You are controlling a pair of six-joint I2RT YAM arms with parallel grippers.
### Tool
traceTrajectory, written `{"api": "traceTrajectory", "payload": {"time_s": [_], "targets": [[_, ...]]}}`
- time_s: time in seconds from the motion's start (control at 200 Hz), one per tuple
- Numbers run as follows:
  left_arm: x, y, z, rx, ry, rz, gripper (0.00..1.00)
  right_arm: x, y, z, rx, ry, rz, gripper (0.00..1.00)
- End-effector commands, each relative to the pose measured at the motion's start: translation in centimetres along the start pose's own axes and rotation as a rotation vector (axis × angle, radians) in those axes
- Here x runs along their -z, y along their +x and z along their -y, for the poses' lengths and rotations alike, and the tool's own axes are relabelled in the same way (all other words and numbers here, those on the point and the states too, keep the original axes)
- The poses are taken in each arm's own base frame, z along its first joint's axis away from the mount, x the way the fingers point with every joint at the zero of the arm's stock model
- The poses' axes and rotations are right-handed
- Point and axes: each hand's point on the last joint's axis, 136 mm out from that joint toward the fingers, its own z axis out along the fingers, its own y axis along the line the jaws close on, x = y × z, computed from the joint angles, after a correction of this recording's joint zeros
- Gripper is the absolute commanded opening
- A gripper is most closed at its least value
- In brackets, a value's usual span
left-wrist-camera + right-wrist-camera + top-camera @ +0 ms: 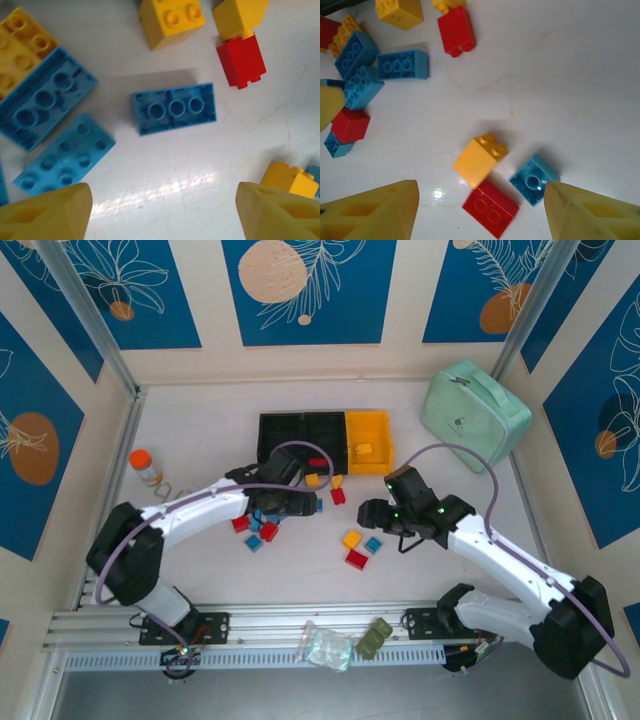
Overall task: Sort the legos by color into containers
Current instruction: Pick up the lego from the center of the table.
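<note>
Top external: legos [268,531] scattered on the white table [200,430] just in front of the three joined containers [303,418], two black and one yellow, with a yellow brick [363,449] inside the yellow bin [387,440]. Left wrist: left jaws spread wide, gripping nothing, above an upturned blue brick [174,108] lying flat. Right wrist: right jaws likewise spread and empty, over an orange-yellow brick [479,160], a red brick [490,208] and a small blue brick [534,179] clustered close.
</note>
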Motion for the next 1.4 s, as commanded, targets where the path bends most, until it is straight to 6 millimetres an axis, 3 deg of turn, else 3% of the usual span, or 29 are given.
{"api": "traceTrajectory", "payload": {"time_s": [0.0,0.265,0.725,0.985,1.201,1.396], "targets": [[-0.9,-0.5,0.2,-0.048,-0.079,-0.009,0.81,0.9,1.2,2.2,-0.063,0.051,0.013,0.67],[-3.1,-1.0,0.8,-0.083,-0.147,-0.029,0.85,1.6,2.4,4.3,-0.134,0.052,0.032,0.67],[-6.8,-1.5,1.0,-0.097,-0.22,-0.075,0.87,0.9,2.6,4.4,-0.168,0.036,0.023,0.67],[-8.4,-0.8,0.4,-0.083,-0.253,-0.103,0.78,0.7,2.8,4.8,-0.187,0.046,0.021,0.67],[-8.0,-0.9,0.5,-0.092,-0.243,-0.095,0.6,0.6,2.7,4.8,-0.196,0.04,0.025,0.66],[-5.8,-0.9,0.5,-0.091,-0.22,-0.066,0.57,0.6,2.3,4.7,-0.193,0.039,0.037,0.66]]}}
